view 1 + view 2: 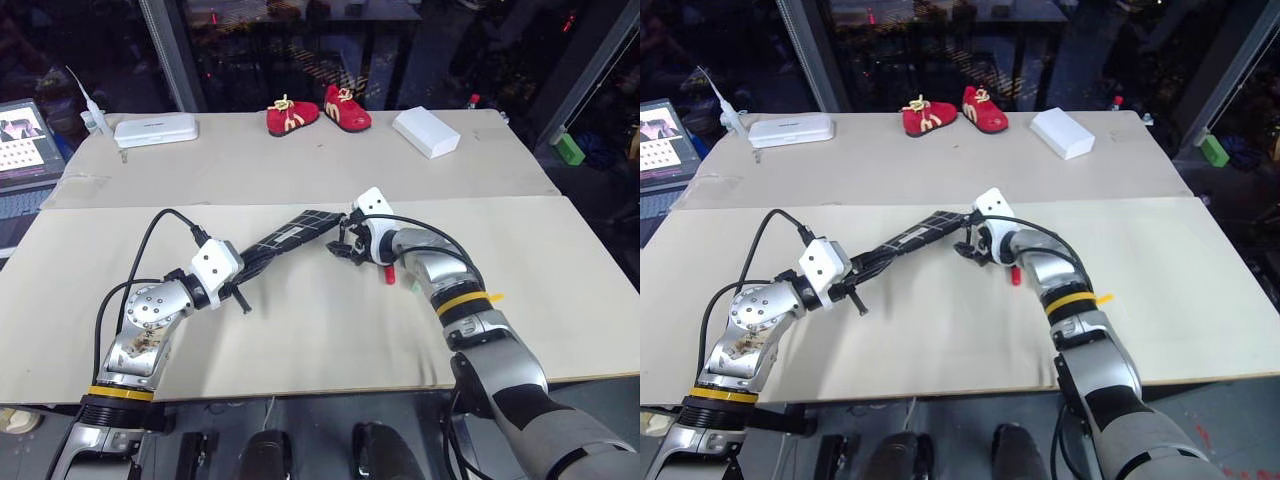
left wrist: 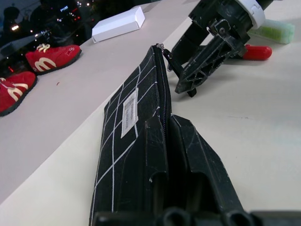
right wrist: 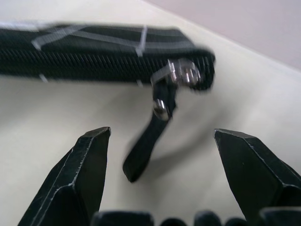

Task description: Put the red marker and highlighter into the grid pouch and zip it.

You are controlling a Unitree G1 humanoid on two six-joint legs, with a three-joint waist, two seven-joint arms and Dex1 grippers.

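Surroundings: dark glass panes stand behind a pale counter [image 1: 300, 330] made of two boards, one nearer and one farther.
Grid pouch: the grid pouch [image 1: 290, 235] lies held up over the near board, running from the left claw toward the right claw, its white label [image 2: 129, 113] facing up and its zipper edge shut along the visible length.
Left claw: the left claw [image 2: 171, 155] has its black fingers pressed together on the near end of the grid pouch, pinching the fabric at the zipper edge.
Right claw: the right claw [image 3: 162, 169] is spread wide at the far end of the grid pouch, its two fingers on either side of the dangling strap without touching it.
Zipper pull strap: the zipper pull strap [image 3: 148, 141] hangs from the metal slider [image 3: 181, 73] at the very end of the pouch, tilted down toward the counter.
Red marker: the red marker [image 2: 256, 52] lies on the near board just behind the right claw's wrist, outside the pouch; only its red end is in sight.
Highlighter: the highlighter [image 2: 275, 32], pale green, lies on the counter just beside the red marker, also outside the pouch.
Far board: a pair of red toy shoes [image 1: 318, 112] sits near the middle, a white box [image 1: 426, 131] to their right, a flat white case [image 1: 155, 129] to their left.
Left edge: a laptop [image 1: 25, 150] with a lit screen stands off the counter's left side.
Right edge: a green block [image 1: 570, 148] lies beyond the counter's right side.
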